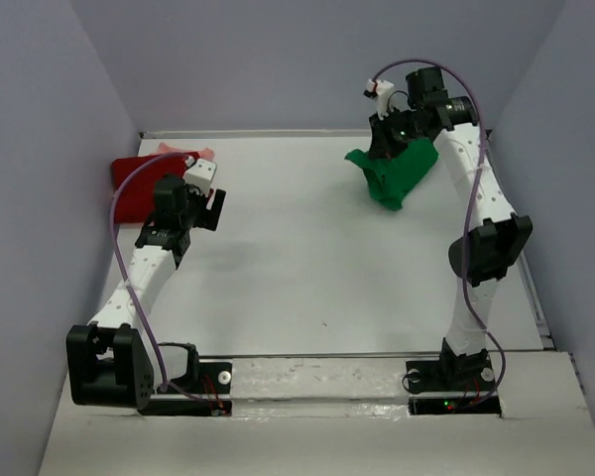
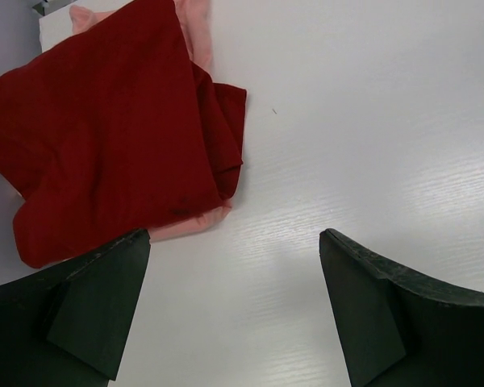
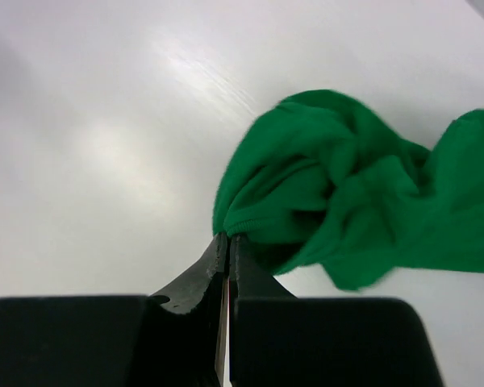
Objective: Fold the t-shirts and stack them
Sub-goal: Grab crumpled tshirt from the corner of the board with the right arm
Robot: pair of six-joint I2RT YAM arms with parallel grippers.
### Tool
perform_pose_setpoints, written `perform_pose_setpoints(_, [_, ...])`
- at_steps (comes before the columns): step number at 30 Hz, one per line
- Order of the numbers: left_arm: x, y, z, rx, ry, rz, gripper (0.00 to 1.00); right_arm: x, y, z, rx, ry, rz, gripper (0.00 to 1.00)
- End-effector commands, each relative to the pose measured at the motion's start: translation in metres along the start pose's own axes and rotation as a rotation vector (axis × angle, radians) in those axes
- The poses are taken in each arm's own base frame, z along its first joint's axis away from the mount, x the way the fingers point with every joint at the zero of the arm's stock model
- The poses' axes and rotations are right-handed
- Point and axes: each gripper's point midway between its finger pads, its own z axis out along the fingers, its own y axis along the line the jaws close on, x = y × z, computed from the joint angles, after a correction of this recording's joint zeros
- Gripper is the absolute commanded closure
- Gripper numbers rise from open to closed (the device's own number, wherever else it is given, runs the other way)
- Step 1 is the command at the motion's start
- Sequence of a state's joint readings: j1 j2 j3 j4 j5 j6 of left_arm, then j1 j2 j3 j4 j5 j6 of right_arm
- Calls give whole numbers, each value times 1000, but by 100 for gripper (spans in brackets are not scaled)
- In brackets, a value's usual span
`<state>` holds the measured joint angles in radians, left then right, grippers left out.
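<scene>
1. On my right wrist camera, the right gripper has its fingers pressed together. They pinch a hem-like edge of the green shirt right at the tips.
2. From the overhead camera, the right gripper sits somewhat right of the middle of the table. The green shirt hangs bunched below it, and its lower end reaches the tabletop or hangs just above it; I cannot tell which.
3. The green cloth is crumpled, not flat; I see rolled folds and no clear sleeve or collar.
4. The left gripper is wide open with nothing between its fingers, only bare table under the gap.
5. In the overhead view, the left gripper is at the far left, just beside the other two shirts.
6. The dark red shirt lies roughly folded on top of the pink shirt. Pink shows along the top edge and at the lower corner.
7. Seen from overhead, the dark red shirt is against the left wall, with a bit of the pink shirt showing at its far side. That pile is well apart from the green shirt.
</scene>
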<state>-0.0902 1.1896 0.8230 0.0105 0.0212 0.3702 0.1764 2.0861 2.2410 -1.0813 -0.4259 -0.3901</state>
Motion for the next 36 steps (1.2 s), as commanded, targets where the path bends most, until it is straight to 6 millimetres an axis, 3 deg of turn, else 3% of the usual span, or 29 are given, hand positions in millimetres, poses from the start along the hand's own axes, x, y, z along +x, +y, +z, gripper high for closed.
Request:
perform_pose_setpoints(1, [-19, 9, -9, -29, -57, 7, 1, -48, 56, -109, -102, -203, -101, 100])
perform_pose_setpoints(3, [-19, 9, -11, -27, -58, 6, 1, -59, 69, -142, -73, -271, -152, 100])
perform_pose_setpoints(5, [-22, 9, -12, -28, -67, 4, 1, -67, 71, -160, -28, -327, -178, 100])
perform_pose_setpoints(6, [-21, 10, -13, -29, -65, 4, 1, -73, 76, -182, 13, -376, -196, 100])
perform_pose_setpoints(7, [-23, 10, -13, -32, -67, 6, 1, -75, 68, -184, 65, -396, -202, 100])
perform_pose_setpoints(8, [-24, 12, -14, -36, -67, 3, 1, -78, 69, -205, 133, -438, -206, 100])
perform_pose_setpoints(9, [-24, 12, -14, -37, -67, 3, 1, -80, 64, -211, 165, -463, -203, 100])
perform_pose_setpoints(13, [-27, 14, -19, -43, -80, -2, 1, -79, 38, -224, 289, -501, -178, 100])
perform_pose_setpoints(19, [-28, 15, -22, -37, -90, -9, 1, -76, -1, -226, 453, -503, -114, 100])
perform_pose_setpoints(28, [-29, 16, -25, -32, -101, -14, 1, -68, -3, -207, 410, -468, -110, 100])
perform_pose_setpoints(34, [-27, 11, -22, -6, -97, -25, 1, -81, -6, -220, 454, -523, -124, 100])
perform_pose_setpoints(36, [-20, -4, -19, 69, -73, -37, 4, -87, -8, -225, 467, -541, -125, 100])
